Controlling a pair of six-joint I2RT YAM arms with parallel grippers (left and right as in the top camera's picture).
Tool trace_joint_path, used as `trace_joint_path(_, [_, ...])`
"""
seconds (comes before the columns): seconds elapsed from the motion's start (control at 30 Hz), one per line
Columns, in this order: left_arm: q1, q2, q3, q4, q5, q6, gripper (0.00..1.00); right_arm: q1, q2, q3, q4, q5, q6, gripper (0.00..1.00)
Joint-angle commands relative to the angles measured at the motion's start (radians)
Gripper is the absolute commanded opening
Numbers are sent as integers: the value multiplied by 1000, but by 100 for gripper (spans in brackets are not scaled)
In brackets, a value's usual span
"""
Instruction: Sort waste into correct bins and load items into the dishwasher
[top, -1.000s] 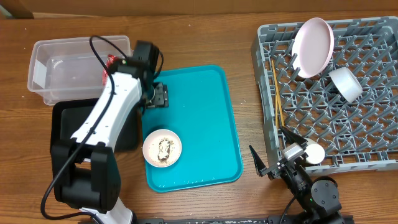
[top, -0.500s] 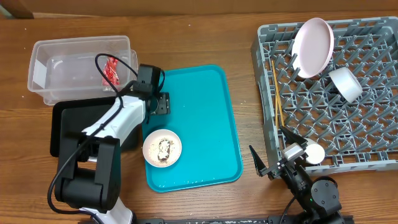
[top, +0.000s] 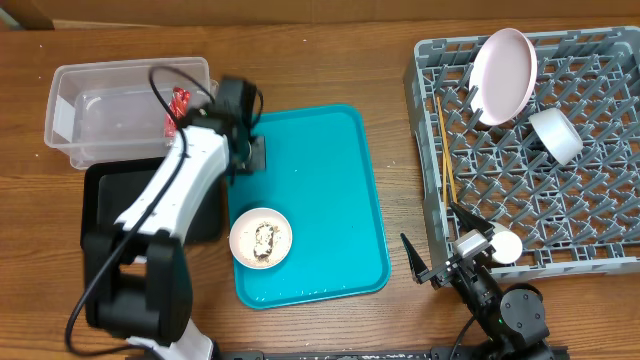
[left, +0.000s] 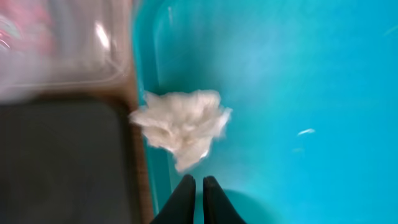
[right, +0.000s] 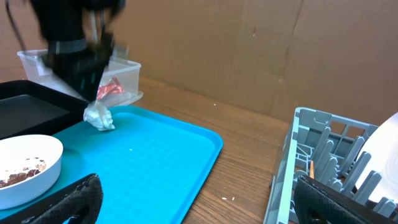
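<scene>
My left gripper (top: 250, 152) (left: 198, 182) stands at the teal tray's left edge, shut on the near tip of the crumpled white napkin (left: 180, 127) (right: 99, 116), which hangs above the tray. The red wrapper (top: 180, 102) (right: 112, 88) lies in the clear tub (top: 110, 110), with the black tray (top: 110, 200) beside it. A white bowl of rice and brown scraps (top: 261, 238) (right: 25, 162) sits on the teal tray. The grey rack (top: 600, 230) holds the pale plate (top: 503, 72), a white bowl (top: 555, 135), chopsticks (top: 445, 150) and a small white cup (top: 505, 247). My right gripper (top: 440, 240) (right: 205, 205) is open and empty.
The teal serving tray (top: 320, 200) fills the middle of the wooden table. A strip of bare wood (right: 261, 155) runs between the tray and the rack. A cardboard wall (right: 249, 50) stands behind the table.
The left jaws have gone from open to shut. The left arm dipped at the tray's left edge, then came back up. The right arm has not moved.
</scene>
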Motion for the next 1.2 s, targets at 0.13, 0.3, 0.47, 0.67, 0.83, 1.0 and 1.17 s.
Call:
trace_joint_path(0.13, [91, -125, 187, -65, -29, -13, 21, -6, -12, -10, 4, -6, 0, 100])
trace_joint_path(0.3, [208, -51, 177, 6, 6, -12, 76, -6, -12, -10, 4, -6, 0, 100])
trace_joint_path(0.47, [256, -59, 185, -77, 224, -12, 76, -6, -12, -10, 4, -6, 0, 100])
trace_joint_path(0.67, [230, -171, 193, -185, 204, -16, 79, -6, -12, -10, 4, -6, 0, 100])
trace_joint_path(0.83, [186, -255, 193, -263, 143, -18, 82, -6, -12, -10, 4, -6, 0, 100])
trace_joint_path(1.0, [166, -248, 176, -261, 106, -5, 87, -6, -12, -10, 4, -6, 0, 100])
trace_joint_path(1.17, [114, -166, 52, -109, 126, -4, 84, -6, -12, -10, 4, -6, 0, 100])
